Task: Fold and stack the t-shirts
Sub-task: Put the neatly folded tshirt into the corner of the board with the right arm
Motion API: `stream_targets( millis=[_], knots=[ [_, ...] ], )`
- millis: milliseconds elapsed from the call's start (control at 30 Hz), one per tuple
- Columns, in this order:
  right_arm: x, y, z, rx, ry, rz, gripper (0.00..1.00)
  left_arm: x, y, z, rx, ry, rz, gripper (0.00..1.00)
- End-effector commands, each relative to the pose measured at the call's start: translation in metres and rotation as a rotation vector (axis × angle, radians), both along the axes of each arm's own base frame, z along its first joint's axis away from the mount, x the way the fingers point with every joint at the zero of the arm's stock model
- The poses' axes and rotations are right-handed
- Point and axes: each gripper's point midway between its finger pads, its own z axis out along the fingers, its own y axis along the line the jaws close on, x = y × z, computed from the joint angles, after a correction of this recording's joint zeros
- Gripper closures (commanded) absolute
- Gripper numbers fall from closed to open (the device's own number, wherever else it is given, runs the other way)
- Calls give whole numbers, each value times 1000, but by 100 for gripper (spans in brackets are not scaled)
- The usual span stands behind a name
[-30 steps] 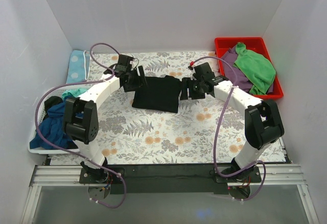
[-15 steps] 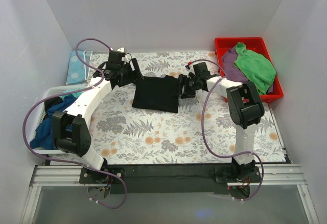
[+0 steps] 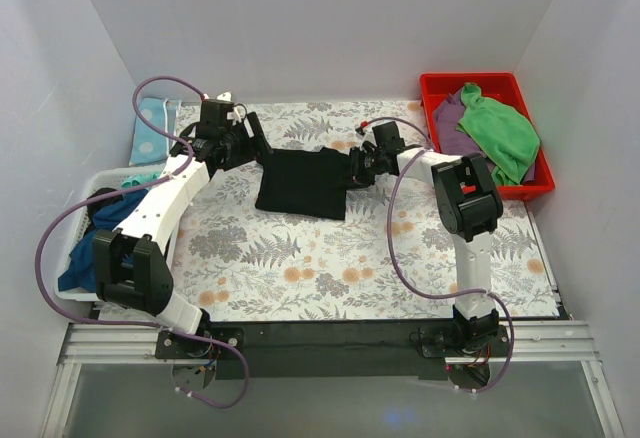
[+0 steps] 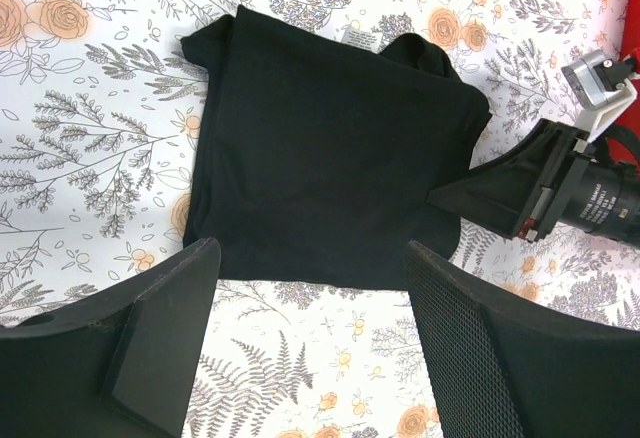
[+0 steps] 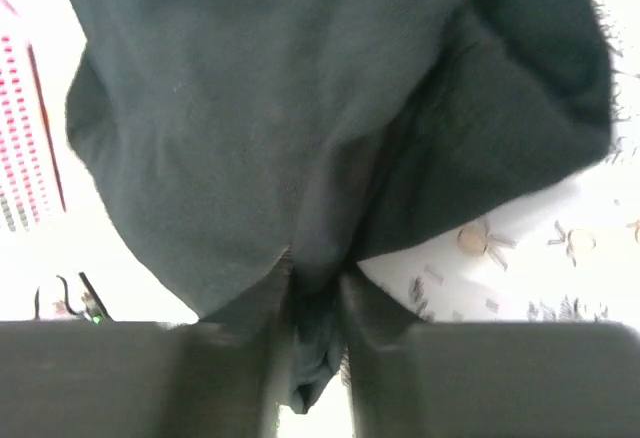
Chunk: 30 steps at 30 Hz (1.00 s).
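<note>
A black t-shirt (image 3: 300, 183) lies folded into a rectangle on the flowered tablecloth, its small white label (image 4: 358, 38) at the far edge. My right gripper (image 3: 355, 170) is at the shirt's right edge. In the right wrist view it (image 5: 318, 298) is shut on a pinched fold of the black cloth (image 5: 260, 108). My left gripper (image 3: 257, 145) hovers just off the shirt's left side. Its fingers (image 4: 160, 338) stand wide apart over bare tablecloth with nothing between them. The black t-shirt (image 4: 330, 148) lies beyond them, with the right gripper (image 4: 480, 193) at its edge.
A white basket (image 3: 90, 183) at the left holds a dark blue shirt (image 3: 95, 253) and a teal one (image 3: 150, 180). A light blue dotted cloth (image 3: 150, 128) lies behind it. A red bin (image 3: 470, 80) at the back right holds green (image 3: 500, 128) and purple (image 3: 455, 133) clothes.
The right gripper has pushed in to the shirt's right edge and closed on a fold of it. The left arm has drawn back to the left. The shirt has shifted slightly left.
</note>
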Motion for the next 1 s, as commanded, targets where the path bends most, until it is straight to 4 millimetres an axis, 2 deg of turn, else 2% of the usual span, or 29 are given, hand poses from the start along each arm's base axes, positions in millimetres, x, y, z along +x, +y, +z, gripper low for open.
stream_targets(
  millis=[0,67,167,267,333,367,433,467,500,633,667,700,967],
  knots=[
    [-18,2,-39,-63,108,51,84,-5,8,18,2,-40,12,27],
    [-17,4,-40,-66,106,65,99,-5,8,18,3,-39,12,27],
    [-21,-2,-39,-100,95,64,99,-6,10,19,8,-44,15,27],
    [-29,-19,-35,-179,83,51,99,-6,12,18,18,-43,14,27],
    [-37,-34,-26,-245,54,44,99,-5,13,17,25,-44,17,27],
    [-48,-43,-30,-276,71,43,99,-5,13,17,25,-45,15,27],
    [-58,-63,-19,-349,51,30,99,-3,13,16,27,-44,14,27],
    [-70,-74,-23,-381,78,26,99,-2,13,15,25,-47,12,27],
    [-76,-87,-15,-430,71,5,99,-1,12,13,27,-44,11,27],
    [-110,-131,-12,-585,134,-6,99,5,10,9,22,-37,8,27],
    [-115,-145,-6,-629,129,-23,99,8,8,6,18,-33,2,27],
    [-126,-155,-9,-661,151,-19,99,9,7,6,16,-32,0,27],
    [-177,-236,0,-875,269,-133,99,17,-3,-6,-14,-6,-23,27]
  ],
)
